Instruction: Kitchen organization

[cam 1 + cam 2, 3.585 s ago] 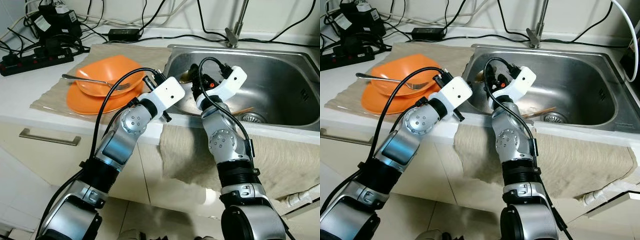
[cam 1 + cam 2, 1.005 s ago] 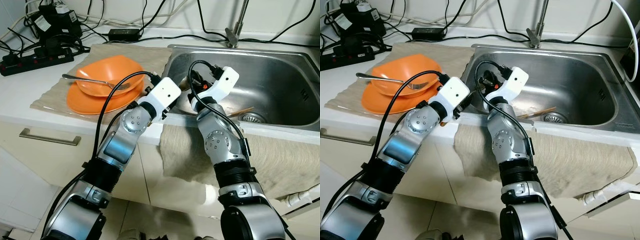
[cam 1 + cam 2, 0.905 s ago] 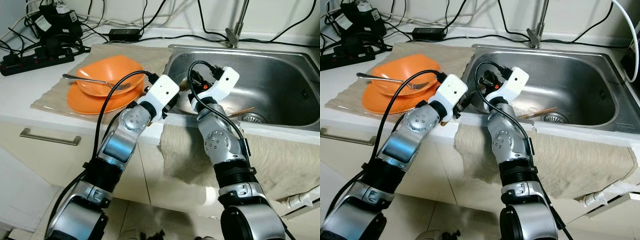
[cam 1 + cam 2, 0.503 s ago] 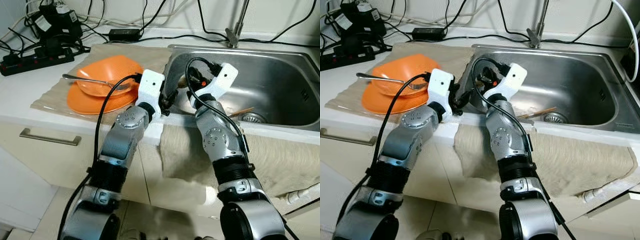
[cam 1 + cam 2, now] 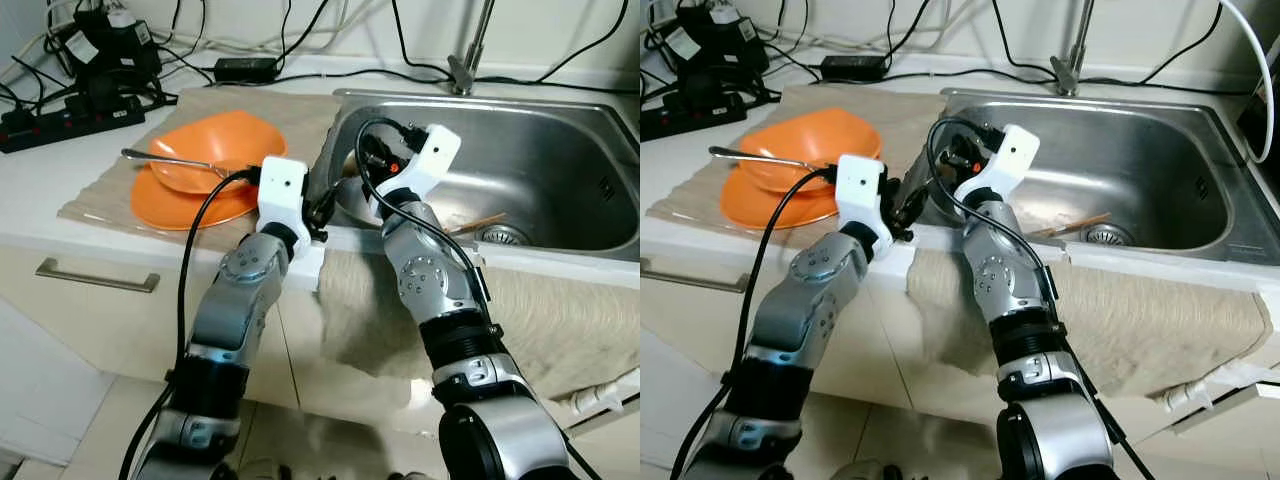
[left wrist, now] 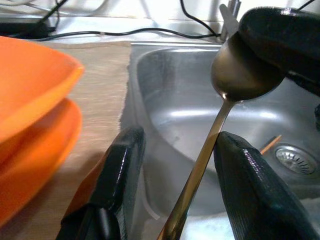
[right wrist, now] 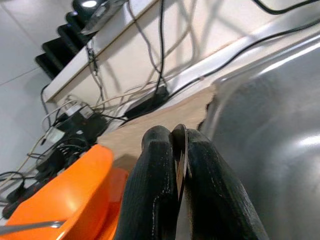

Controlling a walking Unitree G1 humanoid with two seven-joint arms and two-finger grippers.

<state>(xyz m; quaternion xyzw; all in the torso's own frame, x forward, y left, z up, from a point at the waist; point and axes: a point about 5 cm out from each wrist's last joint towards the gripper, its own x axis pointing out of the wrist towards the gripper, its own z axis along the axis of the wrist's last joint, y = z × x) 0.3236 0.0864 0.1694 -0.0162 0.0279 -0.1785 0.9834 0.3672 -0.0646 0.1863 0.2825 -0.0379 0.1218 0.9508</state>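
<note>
Right now the right gripper (image 7: 176,165) is pinching the bowl end of a metal spoon (image 6: 235,80) over the left edge of the steel sink (image 5: 560,190), its two black fingers (image 7: 155,180) pressed together on the thin metal. The spoon's handle is slanting down toward 7 o'clock from that grip, and it is running between the fingers of the left gripper (image 6: 172,165), which are standing apart on either side of it; the handle is lying just beside one finger, though whether it is touching cannot be told. The left gripper is sitting at the worktop (image 5: 40,215) edge, at about 9 o'clock from the right gripper.

On the beige cloth (image 5: 290,110) covering the worktop, at 9 o'clock from the sink, an orange bowl (image 5: 215,140) is resting on an orange plate (image 5: 165,205), with a second metal utensil (image 5: 165,160) lying across the bowl. Inside the sink, near the drain (image 5: 505,236), a thin wooden stick (image 5: 1075,224) is lying. A tap (image 5: 470,55) is rising at 12 o'clock behind the basin, and black cables and a power strip (image 5: 60,112) are crowding the back of the worktop. Another cloth (image 5: 560,320) is hanging over the worktop front below the sink.
</note>
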